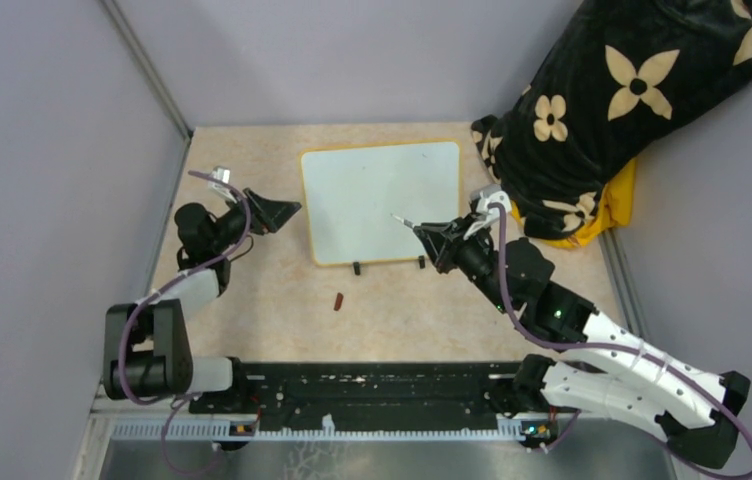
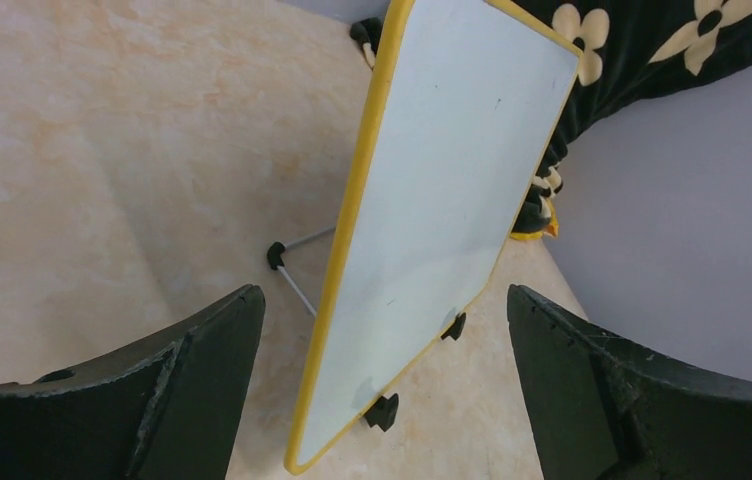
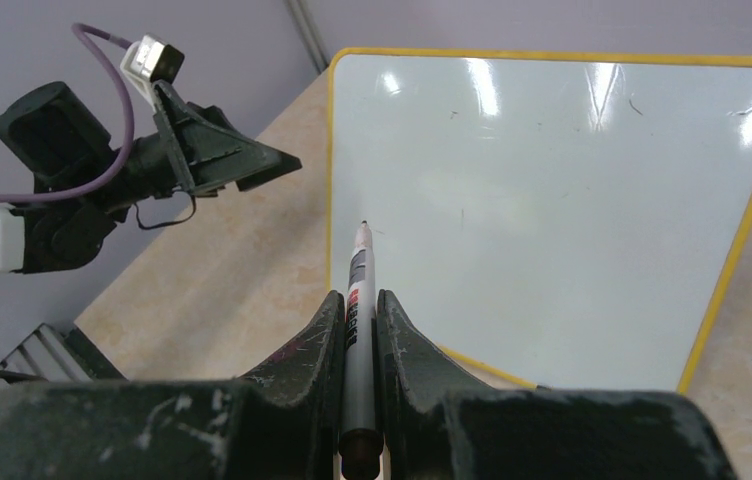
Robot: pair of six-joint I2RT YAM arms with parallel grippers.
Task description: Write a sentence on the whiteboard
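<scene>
Upper centre of the top view, whiteboard [image 1: 380, 200] stands propped on the table [image 1: 252, 290], blank; right end effector [image 1: 424, 230] clamped on marker [image 3: 360, 270], tip near its face; left end effector [image 1: 287, 208] spread, just beside the frame, not gripping. Risk: tip pressure slides or topples the unbraced whiteboard.

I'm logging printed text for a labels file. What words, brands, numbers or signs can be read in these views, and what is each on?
On the marker: a red and dark printed label along the barrel, too blurred to read.
On the whiteboard: no writing at all, only a few faint specks and glare.
No other text can be read in any of the three views.
</scene>
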